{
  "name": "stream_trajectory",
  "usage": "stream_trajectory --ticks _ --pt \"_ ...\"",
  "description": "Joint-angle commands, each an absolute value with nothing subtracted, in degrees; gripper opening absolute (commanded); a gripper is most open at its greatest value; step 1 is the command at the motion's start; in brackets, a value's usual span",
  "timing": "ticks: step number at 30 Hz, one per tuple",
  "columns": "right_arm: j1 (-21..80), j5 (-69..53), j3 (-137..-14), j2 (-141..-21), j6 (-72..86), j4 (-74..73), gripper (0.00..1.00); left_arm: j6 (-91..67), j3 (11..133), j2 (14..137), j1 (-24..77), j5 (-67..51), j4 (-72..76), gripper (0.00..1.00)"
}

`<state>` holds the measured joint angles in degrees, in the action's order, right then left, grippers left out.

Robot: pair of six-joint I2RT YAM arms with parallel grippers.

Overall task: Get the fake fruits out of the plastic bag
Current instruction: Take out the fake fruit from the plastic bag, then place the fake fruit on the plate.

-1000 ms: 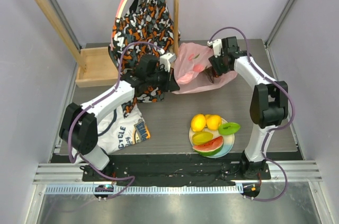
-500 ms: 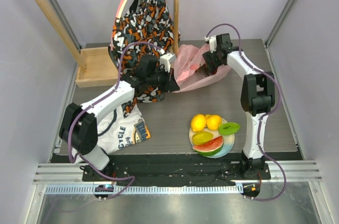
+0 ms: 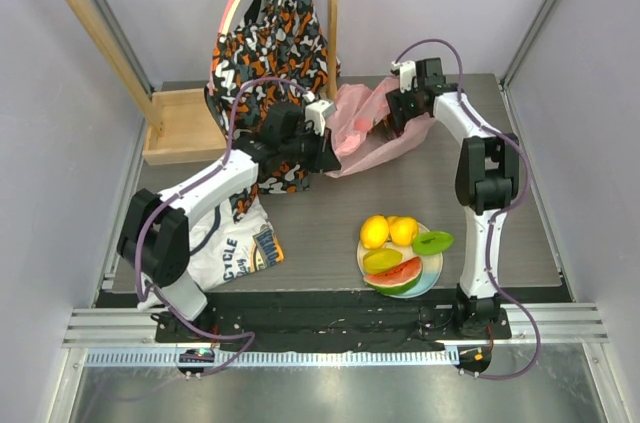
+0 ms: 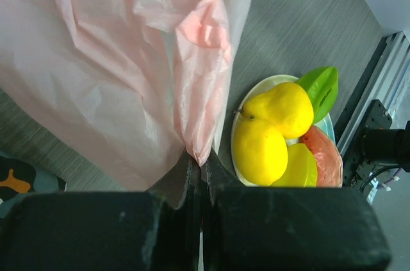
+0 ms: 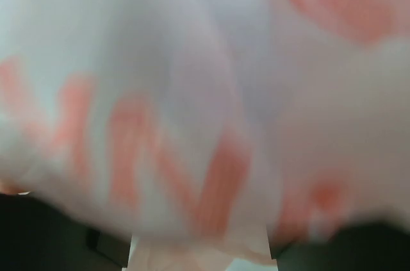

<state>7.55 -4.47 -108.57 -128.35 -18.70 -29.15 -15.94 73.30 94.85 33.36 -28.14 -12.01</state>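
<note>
Left wrist view is showing left pincer (image 4: 200, 170) clamping plastic bag (image 4: 122, 59). Right wrist view is showing only blurred bag, so right pincer (image 3: 402, 116) cannot be told apart or together. Grey counter (image 3: 510, 193), pale walls (image 3: 440, 3).

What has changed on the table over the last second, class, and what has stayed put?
The right gripper moved left into the plastic bag, whose right side drew in. It has most likely gripped something there. The left gripper stayed pinched on the bag's edge; the fruits on the plate did not move.
</note>
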Motion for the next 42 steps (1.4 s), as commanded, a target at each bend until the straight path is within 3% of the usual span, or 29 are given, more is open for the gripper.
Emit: stream_trajectory --ticks 1,14,18,25,33,42 --pt "7.21 -19.75 -107.94 -113.68 -15.12 -30.32 0.37 -14.85 77.69 96.32 33.66 -27.16 -10.72 0.00" --pt "7.21 -38.40 -97.47 -95.55 -19.23 -47.68 0.32 -20.21 84.36 100.80 32.44 -20.83 -9.41 0.00" --pt "7.21 -39.46 -98.70 -91.69 -31.26 -61.76 0.31 -20.39 89.46 103.09 31.20 -20.83 -10.81 0.00" --pt "7.56 -31.74 -89.32 -75.63 -71.67 -86.28 0.30 -18.11 93.34 104.50 30.23 -19.86 -11.86 0.00" --pt "8.26 -25.31 -61.98 -57.14 -116.31 -86.31 0.32 -15.30 89.48 101.52 30.15 -20.30 -12.57 0.00" --pt "9.40 -26.72 -51.60 -55.73 -128.05 -86.40 0.32 -10.46 86.22 97.47 30.06 -17.93 -14.68 0.00"
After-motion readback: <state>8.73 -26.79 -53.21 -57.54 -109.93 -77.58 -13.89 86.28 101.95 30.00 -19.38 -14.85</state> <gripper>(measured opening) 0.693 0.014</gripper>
